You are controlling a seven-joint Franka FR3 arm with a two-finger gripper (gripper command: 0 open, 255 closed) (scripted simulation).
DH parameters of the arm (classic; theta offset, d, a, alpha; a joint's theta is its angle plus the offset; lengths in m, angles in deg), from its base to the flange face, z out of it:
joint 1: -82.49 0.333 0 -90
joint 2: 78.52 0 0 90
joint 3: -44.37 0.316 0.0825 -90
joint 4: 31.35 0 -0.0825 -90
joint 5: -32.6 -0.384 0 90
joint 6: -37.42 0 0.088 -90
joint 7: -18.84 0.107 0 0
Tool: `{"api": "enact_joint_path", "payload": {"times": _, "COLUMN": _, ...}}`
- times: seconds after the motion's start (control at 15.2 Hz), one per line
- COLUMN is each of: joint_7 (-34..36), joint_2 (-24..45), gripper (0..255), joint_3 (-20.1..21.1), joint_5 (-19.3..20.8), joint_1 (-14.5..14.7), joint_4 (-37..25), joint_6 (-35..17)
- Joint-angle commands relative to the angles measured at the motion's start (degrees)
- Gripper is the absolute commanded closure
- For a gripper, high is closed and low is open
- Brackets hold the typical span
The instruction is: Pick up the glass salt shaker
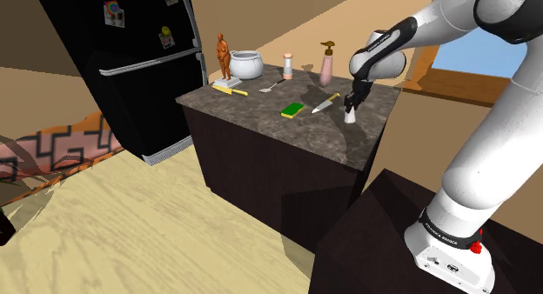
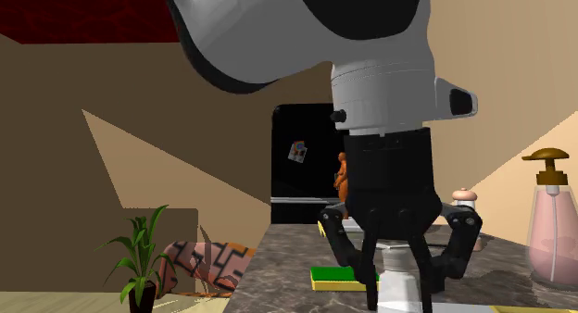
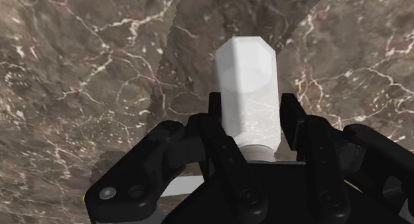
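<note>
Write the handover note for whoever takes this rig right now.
Gripper: fingers closed against both sides of the white salt shaker, near its cap end, arm reaching straight down.
Things: the shaker stands upright at the near corner of the dark marble counter, apart from the green sponge and the knife at the shoulder view's left of it. The pink soap dispenser is further back.
Done: approach and grasp.
Left: the lift. I cannot tell that the shaker has left the counter, so raise it straight up and check that it comes along.
</note>
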Motion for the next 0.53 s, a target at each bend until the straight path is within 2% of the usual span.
{"api": "enact_joint_path", "payload": {"times": 0.0, "joint_7": 0.69, "joint_2": -1.07, "gripper": 255, "joint_3": 0.01, "joint_5": 0.84, "joint_1": -0.01, "joint_4": -0.51, "joint_6": 1.51}}
{"api": "enact_joint_path", "payload": {"times": 0.46, "joint_7": 2.04, "joint_2": -3.56, "gripper": 255, "joint_3": 0.15, "joint_5": 2.54, "joint_1": -0.12, "joint_4": -2.2, "joint_6": 5.49}}
